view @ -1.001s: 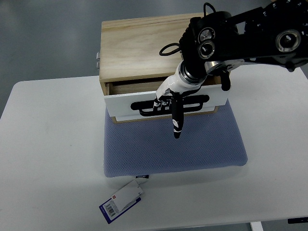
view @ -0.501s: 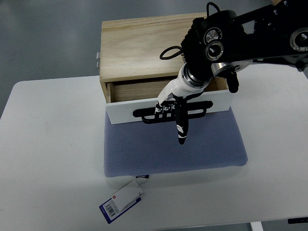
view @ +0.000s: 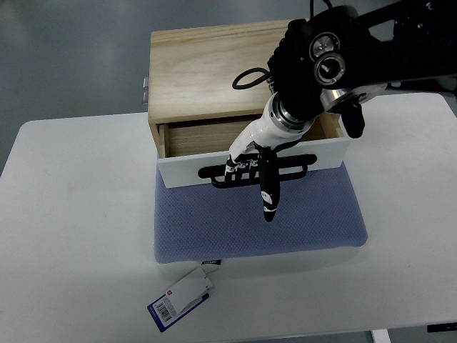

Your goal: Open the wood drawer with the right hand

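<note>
A white table [view: 78, 214] carries a blue mat [view: 214, 225], and on the mat's far edge stands the wooden box [view: 207, 68]. Its drawer [view: 207, 139] is pulled partly out toward the mat — the bare wood inside shows nothing I can make out. The right hand [view: 250, 168] has its fingers curled around the black handle [view: 293, 163] on the white front. A tag [view: 180, 299] lies near the mat's front edge.

Pale, light-grained wood box [view: 214, 68] with a white drawer front [view: 193, 166] and a black handle [view: 289, 166]. Black-and-white right hand [view: 253, 168] on a glossy black arm with silver joints. Blue-grey dotted mat [view: 214, 229] on a plain white table [view: 71, 236]; blue-and-white tag [view: 180, 298] with a barcode.
</note>
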Controlling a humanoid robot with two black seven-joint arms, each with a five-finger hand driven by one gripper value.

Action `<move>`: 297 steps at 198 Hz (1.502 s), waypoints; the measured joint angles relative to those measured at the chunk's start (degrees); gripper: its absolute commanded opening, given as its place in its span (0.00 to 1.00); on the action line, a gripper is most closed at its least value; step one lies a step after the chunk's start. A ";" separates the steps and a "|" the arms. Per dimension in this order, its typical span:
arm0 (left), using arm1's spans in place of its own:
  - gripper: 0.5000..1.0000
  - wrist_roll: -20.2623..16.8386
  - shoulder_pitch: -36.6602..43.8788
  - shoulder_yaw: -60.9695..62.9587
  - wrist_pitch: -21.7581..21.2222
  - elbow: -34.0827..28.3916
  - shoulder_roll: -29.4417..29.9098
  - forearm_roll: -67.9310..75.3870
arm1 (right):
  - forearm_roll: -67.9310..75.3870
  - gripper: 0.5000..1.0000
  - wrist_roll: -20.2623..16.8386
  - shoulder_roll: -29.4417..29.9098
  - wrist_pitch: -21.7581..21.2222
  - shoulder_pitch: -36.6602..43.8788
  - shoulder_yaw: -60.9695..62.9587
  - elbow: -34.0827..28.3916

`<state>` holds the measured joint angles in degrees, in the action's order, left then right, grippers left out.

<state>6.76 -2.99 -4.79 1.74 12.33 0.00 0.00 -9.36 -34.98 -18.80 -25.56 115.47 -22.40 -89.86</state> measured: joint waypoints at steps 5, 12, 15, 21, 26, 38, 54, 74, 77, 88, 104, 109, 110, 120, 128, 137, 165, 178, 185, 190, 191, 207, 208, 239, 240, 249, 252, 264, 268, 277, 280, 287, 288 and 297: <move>1.00 0.00 0.00 0.00 0.00 0.00 0.00 0.00 | 0.02 0.89 0.00 -0.04 -0.11 0.00 0.00 -0.02; 1.00 0.00 0.00 0.00 0.00 0.00 0.00 0.00 | 0.03 0.89 0.00 -0.07 -0.22 0.01 0.00 -0.04; 1.00 0.00 0.00 0.00 0.00 0.00 0.00 0.00 | 0.04 0.89 0.00 -0.08 -0.25 0.01 0.00 -0.04; 1.00 0.00 0.00 0.00 0.00 0.00 0.00 0.00 | 0.04 0.89 0.00 -0.09 -0.31 0.01 0.00 -0.05; 1.00 0.00 0.00 -0.01 0.00 0.00 0.00 0.00 | 0.04 0.89 0.00 -0.11 -0.34 0.01 0.00 -0.05; 1.00 0.00 0.00 -0.02 0.00 0.00 0.00 0.00 | 0.05 0.89 0.00 -0.21 -0.41 0.01 0.00 -0.05; 1.00 0.00 0.00 -0.03 0.00 0.00 0.00 0.00 | 0.05 0.89 0.00 -0.33 -0.44 0.02 0.00 -0.05; 1.00 0.00 0.00 -0.04 0.00 0.00 0.00 0.00 | 0.10 0.89 0.00 -0.49 -0.45 0.02 0.01 -0.05; 1.00 0.00 0.00 -0.04 0.00 0.00 0.00 0.00 | 0.11 0.89 0.00 -0.52 -0.46 0.02 0.02 -0.05; 1.00 0.00 0.00 -0.04 0.00 0.00 0.00 0.00 | 0.14 0.89 0.00 -0.60 -0.50 0.02 0.04 -0.06; 1.00 0.02 0.00 -0.04 0.02 -0.01 0.00 0.00 | 0.62 0.89 0.00 -0.79 -0.81 0.02 0.07 -0.08; 1.00 0.02 0.00 -0.04 0.02 -0.01 0.00 0.00 | 0.98 0.89 -0.01 -0.83 -1.01 0.02 0.11 -0.11; 1.00 0.02 0.00 -0.04 0.02 -0.01 0.00 0.00 | 1.14 0.89 -0.01 -0.84 -1.11 0.02 0.14 -0.12; 1.00 0.02 0.00 -0.04 0.02 -0.01 0.00 0.00 | 2.10 0.89 -0.01 -0.90 -1.69 0.02 0.45 -0.18; 1.00 0.02 0.00 -0.04 0.02 -0.01 0.00 0.00 | 2.82 0.89 -0.01 -1.00 -2.17 0.02 0.78 -0.28; 1.00 0.02 0.00 -0.01 0.02 -0.01 0.00 0.00 | 3.47 0.89 -0.01 -1.12 -2.63 0.02 1.05 -0.44; 1.00 0.02 0.00 0.04 0.02 -0.03 0.00 0.00 | 4.50 0.89 -0.02 -1.49 -3.39 0.02 1.37 -0.63; 1.00 0.02 0.00 0.05 0.02 -0.03 0.00 0.00 | 4.72 0.89 -0.02 -1.96 -3.43 0.02 2.65 -0.34; 1.00 0.02 0.00 0.05 0.02 -0.03 0.00 0.00 | 4.80 0.89 -0.02 -2.32 -3.43 0.06 3.56 -0.04; 1.00 0.02 -0.01 0.04 0.02 -0.03 0.00 0.00 | 4.84 0.89 -0.02 -2.71 -3.45 0.07 4.30 0.34; 1.00 0.02 -0.01 0.04 0.02 -0.03 0.00 0.00 | 4.85 0.89 -0.02 -2.81 -3.45 0.07 4.48 0.45; 1.00 0.02 0.00 0.01 0.02 -0.03 0.00 0.00 | 5.16 0.89 -0.02 -4.69 -3.45 0.55 7.81 3.11; 1.00 0.02 0.00 0.00 0.02 -0.03 0.00 0.00 | 5.19 0.89 -0.02 -4.81 -3.45 0.59 8.04 3.30; 1.00 0.01 -0.01 0.05 0.02 -0.03 0.00 0.00 | 5.98 0.89 0.16 -8.35 -3.12 0.69 14.73 9.93; 1.00 0.02 -0.01 0.06 0.02 -0.03 0.00 0.00 | 5.99 0.89 0.20 -8.47 -3.07 0.63 15.01 10.25; 1.00 0.02 0.01 0.11 0.02 -0.03 0.00 0.00 | 6.02 0.89 0.61 -9.29 -2.59 -0.10 17.32 13.11; 1.00 0.02 0.01 0.14 0.01 -0.03 0.00 0.00 | 6.02 0.89 0.75 -9.47 -2.45 -0.34 17.92 13.88; 1.00 0.01 -0.02 0.22 0.02 -0.02 0.00 0.00 | 6.02 0.89 1.92 -10.02 -1.35 -2.24 20.73 17.65; 1.00 0.01 -0.01 0.25 0.02 -0.01 0.00 0.00 | 6.02 0.89 2.55 -10.26 -0.66 -3.34 21.95 19.42; 1.00 0.02 0.01 0.34 0.01 0.01 0.00 0.00 | 5.99 0.89 4.12 -10.74 1.02 -6.00 24.75 23.23; 1.00 0.02 0.01 0.36 0.01 0.02 0.00 0.00 | 5.98 0.89 4.71 -10.87 1.58 -6.98 25.79 24.46; 1.00 0.01 0.00 0.37 0.01 0.05 0.00 0.00 | 5.95 0.89 6.13 -11.18 2.85 -9.47 28.37 27.34; 1.00 0.01 0.00 0.37 0.01 0.05 0.00 0.00 | 5.95 0.89 6.34 -11.22 3.02 -9.86 28.76 27.74; 1.00 0.02 0.01 0.40 0.01 0.07 0.00 0.00 | 5.94 0.89 8.09 -11.45 4.15 -13.14 32.12 30.84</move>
<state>6.77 -2.98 -4.40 1.74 12.40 0.00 0.00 -3.42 -26.89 -30.25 -21.41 102.33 9.72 -59.02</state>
